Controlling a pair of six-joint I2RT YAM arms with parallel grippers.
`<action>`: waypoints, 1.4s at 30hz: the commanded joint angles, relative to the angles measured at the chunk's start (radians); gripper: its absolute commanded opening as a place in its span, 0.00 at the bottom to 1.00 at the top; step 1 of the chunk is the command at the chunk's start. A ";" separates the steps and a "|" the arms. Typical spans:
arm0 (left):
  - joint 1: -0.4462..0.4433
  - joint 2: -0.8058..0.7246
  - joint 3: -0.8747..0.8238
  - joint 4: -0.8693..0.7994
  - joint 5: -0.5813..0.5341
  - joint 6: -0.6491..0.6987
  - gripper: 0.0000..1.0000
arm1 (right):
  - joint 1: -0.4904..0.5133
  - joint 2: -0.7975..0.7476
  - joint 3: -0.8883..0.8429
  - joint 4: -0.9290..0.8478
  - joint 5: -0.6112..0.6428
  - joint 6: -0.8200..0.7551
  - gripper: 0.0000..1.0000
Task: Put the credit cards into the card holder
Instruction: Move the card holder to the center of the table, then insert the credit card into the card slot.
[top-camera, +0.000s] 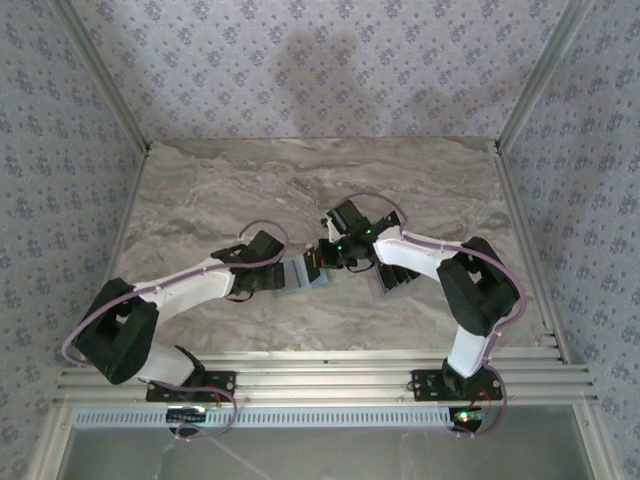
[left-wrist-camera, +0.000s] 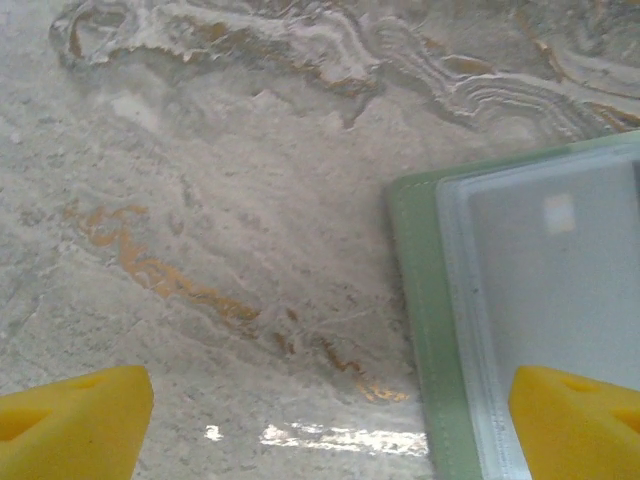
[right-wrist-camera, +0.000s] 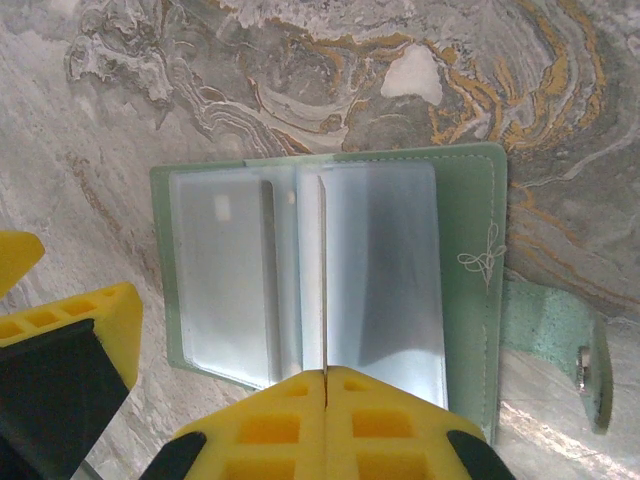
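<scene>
Right wrist view, Lena: we see the card holder (right-wrist-camera: 470, 230) lying open and flat on the table (right-wrist-camera: 120, 120), clear sleeves (right-wrist-camera: 385, 270) facing up. Our right gripper (right-wrist-camera: 325, 385) has its fingers pressed together, and a thin edge runs straight up from between them along the fold. It is a card seen edge-on.

Agreed, Tom. On the left wrist camera our left gripper (left-wrist-camera: 330, 400) stands spread wide, astride the holder's left border. One finger is over bare table and the other over a sleeve. Whether that one touches, we can't say.

So we judge the step to be putting the held card into a sleeve. To do it well we'd press the left finger down to pin the holder. On the right we'd push only a little, or the whole holder may slide with it.

Aim matters too. In the right wrist view the long axis runs left to right and the fold crosses it in the middle. Its strap (right-wrist-camera: 545, 320) and snap (right-wrist-camera: 597, 360) lie off the right end. From above it sits mid-table between both grippers.

And the other credit cards (top-camera: 398, 280)?

Probably the dark ribbed patch just beside our right forearm, though it's too small to be sure. Which way the pockets open, we can't tell either.
</scene>
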 joint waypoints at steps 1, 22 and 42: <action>0.001 0.053 0.037 0.027 0.031 0.028 0.93 | -0.005 -0.003 -0.011 0.007 -0.012 0.021 0.00; -0.007 0.061 -0.048 0.004 0.010 -0.017 0.90 | -0.028 -0.013 -0.037 0.067 -0.053 0.023 0.00; -0.008 0.045 -0.081 -0.001 -0.004 -0.023 0.89 | -0.037 0.013 -0.059 0.230 -0.240 -0.035 0.00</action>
